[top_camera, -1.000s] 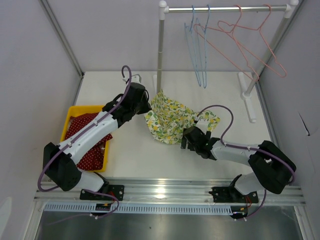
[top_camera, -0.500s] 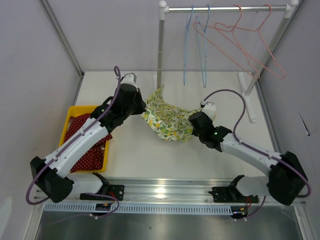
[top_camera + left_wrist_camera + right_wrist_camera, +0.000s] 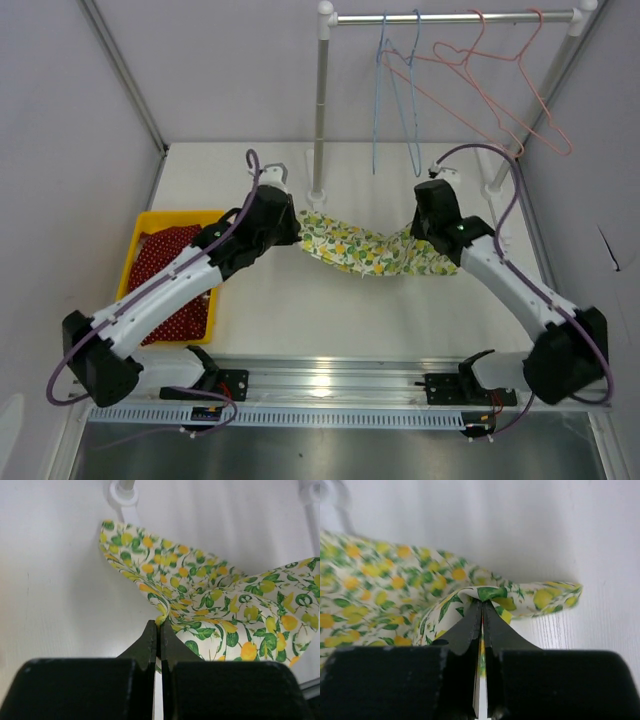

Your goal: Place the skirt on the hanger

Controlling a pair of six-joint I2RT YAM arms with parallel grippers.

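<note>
The skirt (image 3: 368, 250), white with yellow lemons and green leaves, hangs stretched between both arms over the table. My left gripper (image 3: 296, 226) is shut on its left edge; in the left wrist view the cloth (image 3: 210, 605) is pinched at the gripper (image 3: 160, 622). My right gripper (image 3: 432, 232) is shut on the right end; the right wrist view shows a fold of the skirt (image 3: 385, 590) caught at the gripper (image 3: 482, 602). Hangers dangle from the rail (image 3: 450, 17) behind: two blue hangers (image 3: 395, 100) and two pink hangers (image 3: 490, 85).
A yellow bin (image 3: 140, 232) holding a red dotted garment (image 3: 165, 285) stands at the left, under the left arm. The rack's white posts (image 3: 320, 110) and feet (image 3: 497, 190) stand behind the skirt. Grey walls close in both sides.
The right gripper closed on the skirt's right end and swung back and right; the left arm shifted slightly. The bunched skirt is now pulled out into a long band.
</note>
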